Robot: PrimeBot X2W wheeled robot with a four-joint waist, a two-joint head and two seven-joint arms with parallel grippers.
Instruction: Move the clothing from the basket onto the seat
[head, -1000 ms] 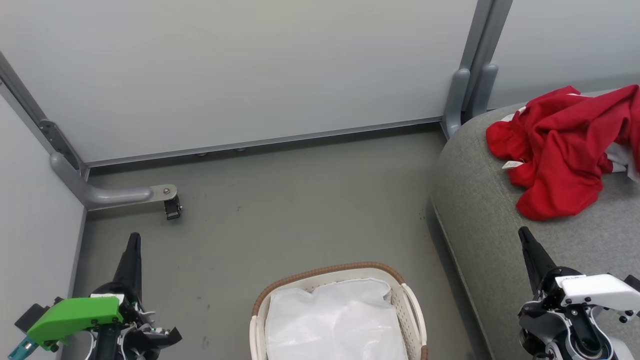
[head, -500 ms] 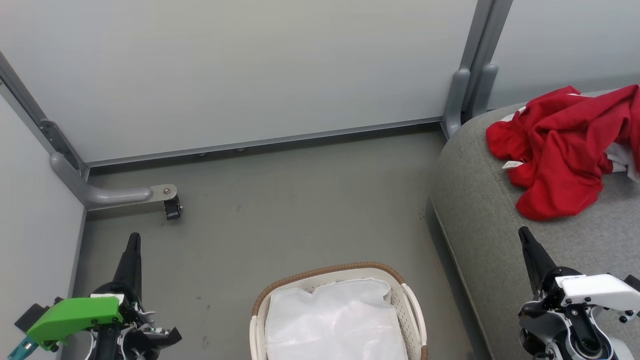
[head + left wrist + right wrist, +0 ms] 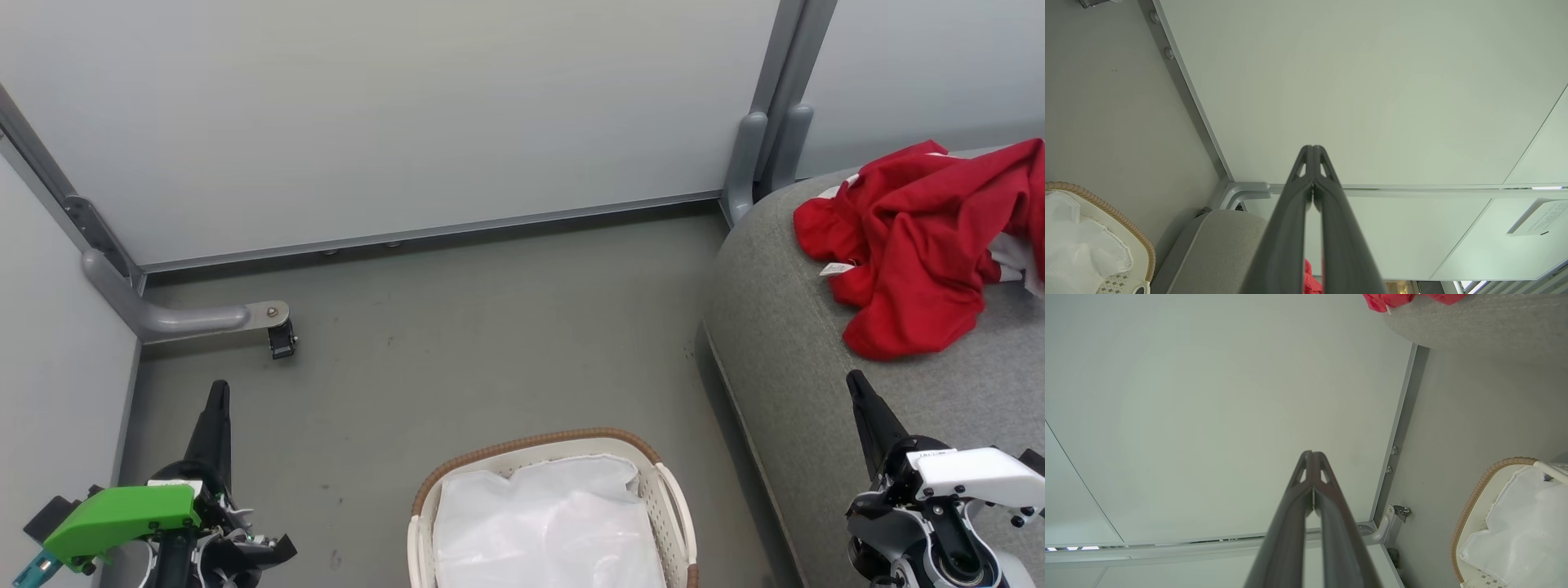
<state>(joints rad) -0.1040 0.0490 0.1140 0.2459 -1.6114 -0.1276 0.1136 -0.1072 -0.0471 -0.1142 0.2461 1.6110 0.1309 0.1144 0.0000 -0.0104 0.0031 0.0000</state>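
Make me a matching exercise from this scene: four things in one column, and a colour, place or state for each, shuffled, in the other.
1 clothing
2 basket
3 left end effector
4 seat

A shut, holding nothing
B grey, right of the basket
C red, heaped on the seat
D white liner inside

Pairs: 1-C, 2-D, 3-A, 4-B

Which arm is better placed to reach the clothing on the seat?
Probably the right: the right gripper hangs over the seat near the clothing; the left gripper is beyond the basket.
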